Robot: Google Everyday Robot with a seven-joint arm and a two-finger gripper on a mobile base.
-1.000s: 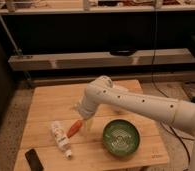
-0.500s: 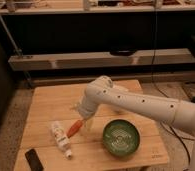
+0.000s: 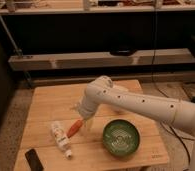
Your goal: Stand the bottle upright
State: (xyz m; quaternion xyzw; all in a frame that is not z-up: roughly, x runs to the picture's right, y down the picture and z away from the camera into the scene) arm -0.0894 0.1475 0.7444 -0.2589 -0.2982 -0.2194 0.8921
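The small whitish bottle (image 3: 61, 138) lies on its side on the wooden table (image 3: 51, 102), at the front left, with its narrow white cap pointing toward the front edge. My white arm reaches in from the right. The gripper (image 3: 85, 121) hangs over the table just right of the bottle, above the orange carrot-shaped object (image 3: 75, 127), and a short gap separates it from the bottle.
A green bowl (image 3: 121, 138) sits at the front right of the table. A flat black device (image 3: 34, 160) lies at the front left corner. A dark shelf unit with a light ledge (image 3: 91, 60) runs behind the table.
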